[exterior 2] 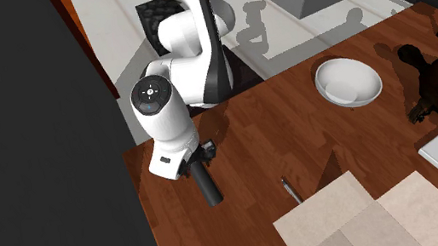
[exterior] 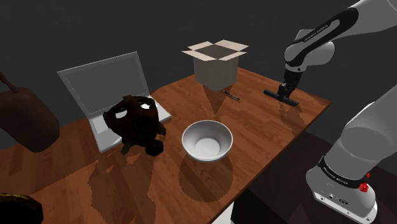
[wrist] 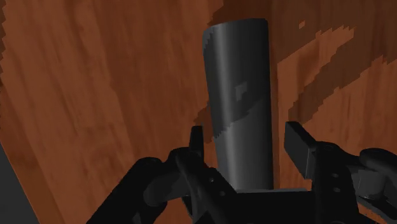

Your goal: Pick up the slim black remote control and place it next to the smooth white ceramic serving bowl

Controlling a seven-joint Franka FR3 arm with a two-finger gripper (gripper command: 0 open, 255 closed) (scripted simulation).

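The slim black remote (wrist: 240, 95) lies flat on the wooden table (exterior: 267, 137), near its far corner by the arm. My gripper (wrist: 245, 137) is lowered over one end of it, with a finger on each side. The fingers (wrist: 298, 143) stand apart and a narrow gap shows between each one and the remote's sides, so nothing is clasped. In the shoulder view the gripper (exterior: 284, 89) sits right on top of the remote (exterior: 275, 93). The white bowl (exterior: 207, 140) stands upright mid-table, well apart from the remote. From the second exterior view, the remote (exterior 2: 209, 185) pokes out below the gripper (exterior 2: 199, 165), with the bowl (exterior 2: 348, 81) far off.
An open cardboard box (exterior: 215, 62) stands at the back of the table, with a thin pen (exterior: 231, 95) lying just in front of it. A dark plush toy (exterior: 135, 119) sits on an open laptop (exterior: 108, 83). The table edge (exterior: 312, 121) runs close beside the remote.
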